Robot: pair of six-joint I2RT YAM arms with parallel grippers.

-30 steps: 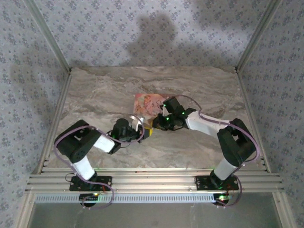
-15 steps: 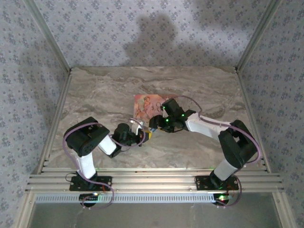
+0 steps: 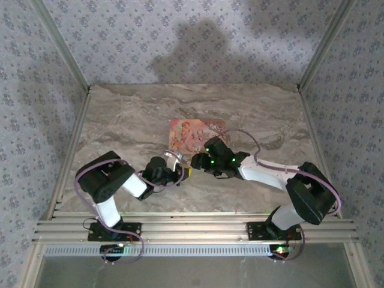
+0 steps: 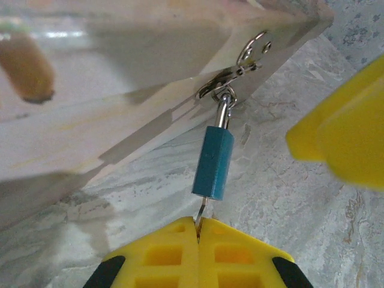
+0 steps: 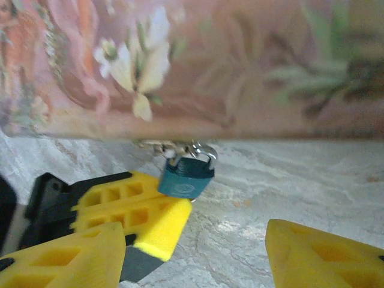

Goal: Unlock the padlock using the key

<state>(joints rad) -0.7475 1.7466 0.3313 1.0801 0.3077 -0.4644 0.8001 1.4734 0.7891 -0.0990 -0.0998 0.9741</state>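
Observation:
A small teal padlock hangs by its shackle from the metal hasp on the pink floral box. The thin metal key sticks out of the padlock's underside. My left gripper is shut on the key, its yellow fingers pressed together just below the lock. My right gripper is open, its fingers spread wide on either side and apart from the padlock. In the top view the two grippers meet in front of the box, left gripper and right gripper.
The box lies on the marble-patterned table, with metal frame rails along the sides and near edge. One yellow finger of the right gripper stands close to the right of the padlock in the left wrist view.
The right gripper has opened and drawn back from the padlock, its arm swinging toward the near right. The left gripper stays shut on the key.

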